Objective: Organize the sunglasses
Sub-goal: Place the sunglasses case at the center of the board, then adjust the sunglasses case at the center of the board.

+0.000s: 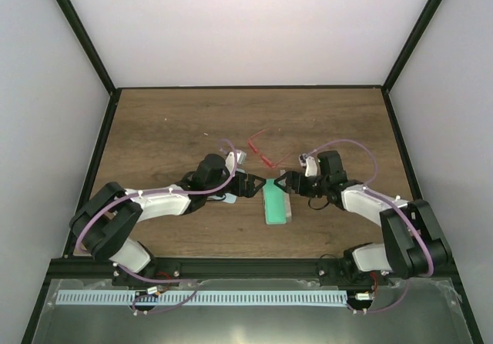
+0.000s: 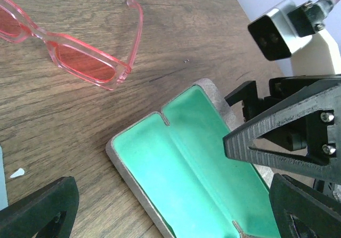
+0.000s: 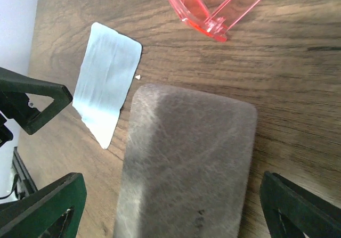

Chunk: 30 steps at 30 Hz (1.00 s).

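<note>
The sunglasses, thin red frame with arms unfolded, lie on the wooden table just beyond both grippers; they also show in the left wrist view and the right wrist view. The grey case lies open with its green lining up. My left gripper is open and empty at the case's left far corner, its jaws wide over the lining. My right gripper is open and empty, its jaws straddling the case's grey outer side without touching it.
A pale blue cloth lies flat left of the case, mostly under my left gripper in the top view. The two grippers' tips nearly meet above the case's far end. Black frame rails border the table.
</note>
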Available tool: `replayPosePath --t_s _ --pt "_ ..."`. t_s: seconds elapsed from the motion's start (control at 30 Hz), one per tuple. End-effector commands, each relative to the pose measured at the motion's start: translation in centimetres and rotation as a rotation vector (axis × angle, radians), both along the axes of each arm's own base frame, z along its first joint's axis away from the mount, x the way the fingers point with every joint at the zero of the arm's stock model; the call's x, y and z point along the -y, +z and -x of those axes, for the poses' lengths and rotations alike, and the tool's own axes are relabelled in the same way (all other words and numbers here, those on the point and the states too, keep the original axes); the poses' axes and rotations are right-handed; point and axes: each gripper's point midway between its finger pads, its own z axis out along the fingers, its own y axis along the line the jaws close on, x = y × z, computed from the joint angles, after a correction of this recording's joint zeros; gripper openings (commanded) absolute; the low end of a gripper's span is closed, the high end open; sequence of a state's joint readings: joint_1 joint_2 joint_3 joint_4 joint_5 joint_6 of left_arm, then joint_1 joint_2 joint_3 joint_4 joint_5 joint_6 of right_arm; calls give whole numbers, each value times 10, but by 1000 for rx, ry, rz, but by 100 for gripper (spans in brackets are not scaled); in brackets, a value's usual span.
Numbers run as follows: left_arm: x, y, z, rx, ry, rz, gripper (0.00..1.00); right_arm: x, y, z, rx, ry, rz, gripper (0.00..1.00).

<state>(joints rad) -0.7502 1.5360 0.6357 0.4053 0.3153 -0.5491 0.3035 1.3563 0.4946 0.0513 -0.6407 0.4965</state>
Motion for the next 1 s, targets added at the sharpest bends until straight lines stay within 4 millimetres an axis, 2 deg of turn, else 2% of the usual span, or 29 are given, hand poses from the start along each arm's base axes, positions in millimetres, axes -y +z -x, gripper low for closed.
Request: replayPosePath --t_s 0.0,0.13,0.23,0.37,0.47,0.7,0.87,0.97 --pt "0 -3 -4 3 4 -13 100 10 16 -13 79 -58 101 91" --pt "0 -4 -5 5 6 -22 100 23 22 -12 117 -139 218 92" --pt "-2 -7 -7 6 16 -38 100 35 36 -11 170 -226 278 91" --pt "-4 -10 -11 6 41 -58 99 37 61 0 239 -277 274 76" --pt "-7 -10 -13 8 60 -69 97 34 73 16 266 -276 248 61" --pt "-11 -8 -16 20 83 -88 95 6 82 54 291 -164 207 35" --pt "-11 -14 -18 13 88 -105 92 -28 64 86 276 -68 312 32" --pt "-12 -16 -20 12 96 -115 90 -40 49 95 275 -58 406 32"
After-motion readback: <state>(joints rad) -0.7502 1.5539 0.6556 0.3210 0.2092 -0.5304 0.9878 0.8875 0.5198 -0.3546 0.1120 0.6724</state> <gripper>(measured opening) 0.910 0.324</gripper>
